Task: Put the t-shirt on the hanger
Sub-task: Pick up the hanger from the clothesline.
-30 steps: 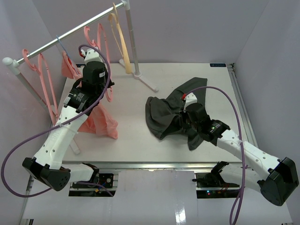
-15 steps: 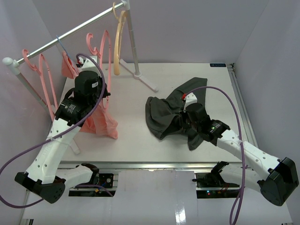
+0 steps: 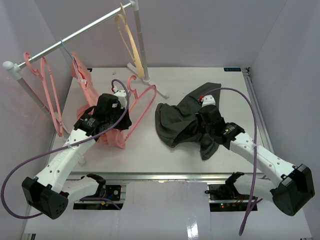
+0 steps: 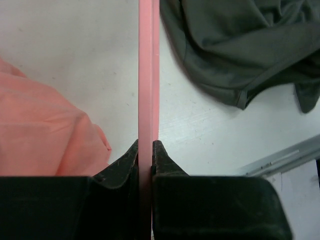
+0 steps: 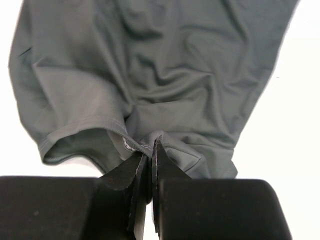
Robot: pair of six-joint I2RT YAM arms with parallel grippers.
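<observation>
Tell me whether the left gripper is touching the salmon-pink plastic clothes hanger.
Touching. The left wrist view shows the left gripper shut on the salmon-pink plastic hanger: both fingers press against its thin bar, with no gap either side.

— The arms (image 3: 65,157), what colour?
— White links with black joint housings and black bases. A purple cable (image 3: 254,200) loops out behind each wrist.
— And the fingers (image 4: 120,172)?
— Matte black wedges tapering to thin tips. Behind the right gripper (image 5: 150,150) — a small red-and-white tab (image 3: 205,98).
</observation>
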